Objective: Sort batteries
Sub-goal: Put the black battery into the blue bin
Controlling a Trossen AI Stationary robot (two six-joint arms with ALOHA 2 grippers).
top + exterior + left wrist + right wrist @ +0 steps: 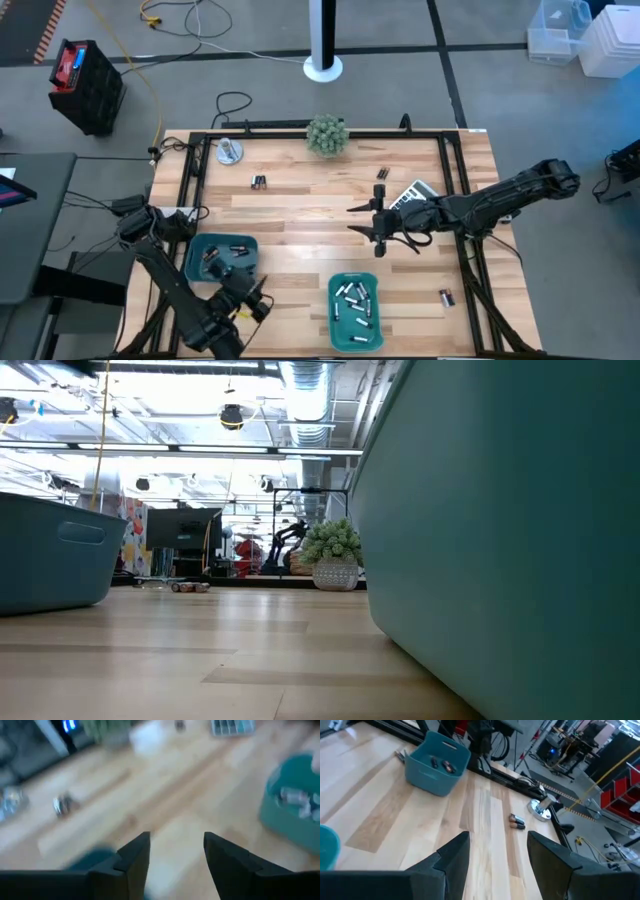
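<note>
Pincer (256, 298) agape beside left tray (197, 262)

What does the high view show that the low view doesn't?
Only the high view: both arms, the left gripper by the left teal tray, the right gripper mid-table, silvery batteries in the right teal tray, and a stray battery. Only the low view: the room behind. Both: the plant, the trays and the battery pair.
</note>
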